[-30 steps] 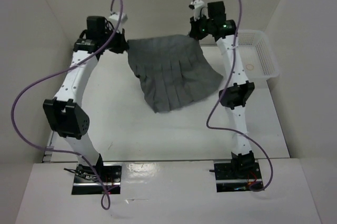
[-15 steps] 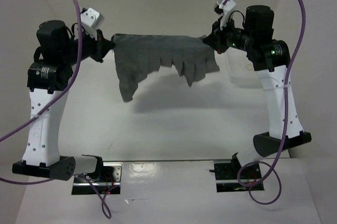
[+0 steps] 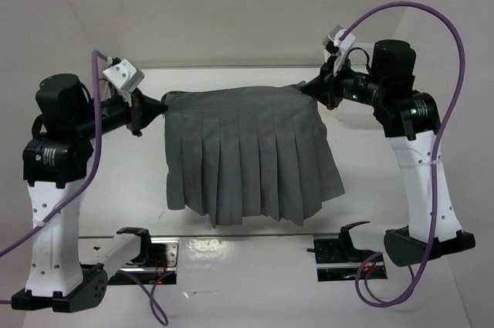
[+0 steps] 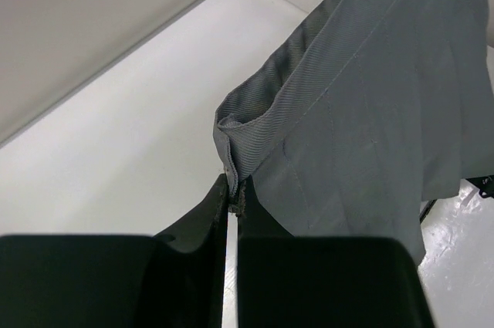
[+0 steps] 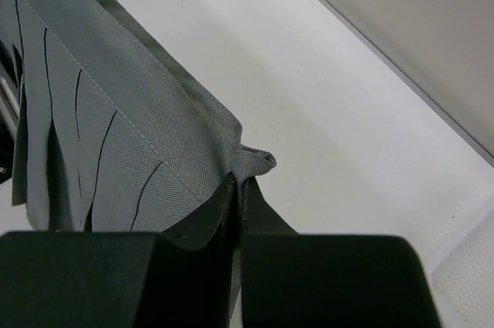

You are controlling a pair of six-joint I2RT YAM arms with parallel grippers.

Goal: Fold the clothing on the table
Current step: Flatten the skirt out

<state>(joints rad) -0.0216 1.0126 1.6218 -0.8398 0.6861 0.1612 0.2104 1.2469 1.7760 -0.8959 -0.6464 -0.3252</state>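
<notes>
Above the flat white table [image 3: 116,181], the mid-grey pleated fabric skirt [image 3: 247,158] hangs, waistband stretched 9-to-3 o'clock between left tool [image 3: 147,109] and right tool [image 3: 312,89], each pinched tight on a corner, hem toward 6.

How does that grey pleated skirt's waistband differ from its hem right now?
The narrow grey waistband stretches straight between the black left gripper and right gripper, both shut on its corners; the hem hangs loose. The waistband is shorter; the hem flares wider and uneven. Both are plain grey fabric.
</notes>
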